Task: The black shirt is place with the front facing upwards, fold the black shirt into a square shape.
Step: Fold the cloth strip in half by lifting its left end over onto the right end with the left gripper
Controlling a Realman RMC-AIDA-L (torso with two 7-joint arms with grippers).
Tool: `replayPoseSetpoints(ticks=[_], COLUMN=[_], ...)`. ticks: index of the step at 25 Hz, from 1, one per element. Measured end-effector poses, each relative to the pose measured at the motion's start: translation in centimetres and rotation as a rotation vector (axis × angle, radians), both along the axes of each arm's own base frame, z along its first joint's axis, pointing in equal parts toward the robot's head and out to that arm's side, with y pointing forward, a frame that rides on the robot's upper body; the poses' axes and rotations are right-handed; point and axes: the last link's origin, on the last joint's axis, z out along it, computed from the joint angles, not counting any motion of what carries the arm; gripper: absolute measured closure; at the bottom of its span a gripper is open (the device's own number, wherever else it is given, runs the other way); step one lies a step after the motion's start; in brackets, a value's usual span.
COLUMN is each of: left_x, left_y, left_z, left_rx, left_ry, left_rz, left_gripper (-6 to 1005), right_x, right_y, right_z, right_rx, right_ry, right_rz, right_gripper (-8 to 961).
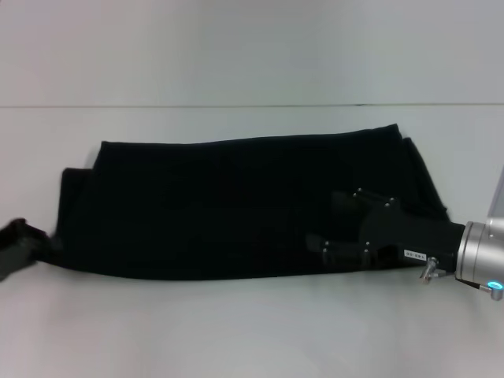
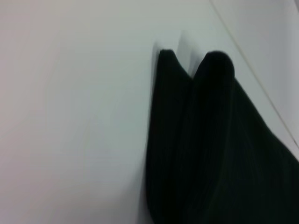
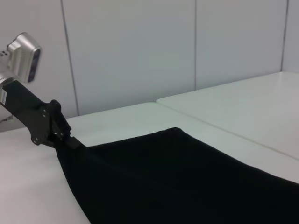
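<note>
Head view: left gripper's fingers point(image 1: 335, 228) on black shirt point(image 1: 220, 209) edge, right gripper open above shirt.

Black shirt point(image 1: 236, 209) on table point(image 1: 252, 331); L gripper point(image 1: 31, 240) left edge, R gripper point(image 1: 335, 228) above right half

The right gripper point(image 1: 331, 224) is matt black, built of blocky angular plates, with small silver screw heads dotting its upper and lower edges. A small white label with dark print sits on its side near the wrist. Behind it comes a rounded silver-grey metal wrist housing point(image 1: 482, 253) with a glowing blue-cyan light on its underside and a small metal fitting sticking out where black meets silver. The left gripper point(image 3: 70, 140) is likewise black: a flat black plate point(image 3: 44, 122) with several small screws and a stepped, angular outline. Its arm ends in a silver-grey rounded block point(image 3: 23, 56) with a dark face.
</note>
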Motion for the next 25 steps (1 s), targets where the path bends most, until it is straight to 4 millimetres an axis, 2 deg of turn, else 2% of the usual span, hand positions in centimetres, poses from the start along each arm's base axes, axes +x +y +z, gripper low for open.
replayPoseSetpoints(ticks=[10, 13, 17, 21, 25], left_x=[-1.4, -1.6, -1.1, 1.7, 5.5], left_y=[1.3, 1.4, 1.7, 3.0, 5.1], left_z=[6.5, 7.4, 7.5, 7.3, 6.8], left_rx=[0.155, 0.193, 0.212, 0.222, 0.199], left_ry=[0.099, 0.096, 0.068, -0.037, -0.115], left_rz=[0.016, 0.028, 0.017, -0.074, -0.189], left_gripper=[987, 988, 988, 988, 988], right_x=[1.2, 1.7, 2.2, 3.0, 3.9], right_y=[0.0, -0.2, -0.4, -0.8, -1.4], right_z=[1.2, 1.4, 1.5, 1.7, 1.6], right_rx=[0.056, 0.071, 0.082, 0.095, 0.103], right_ry=[0.058, 0.067, 0.071, 0.071, 0.065], right_rz=[-0.088, -0.113, -0.133, -0.164, -0.201], right_gripper=[9, 9, 8, 8, 8])
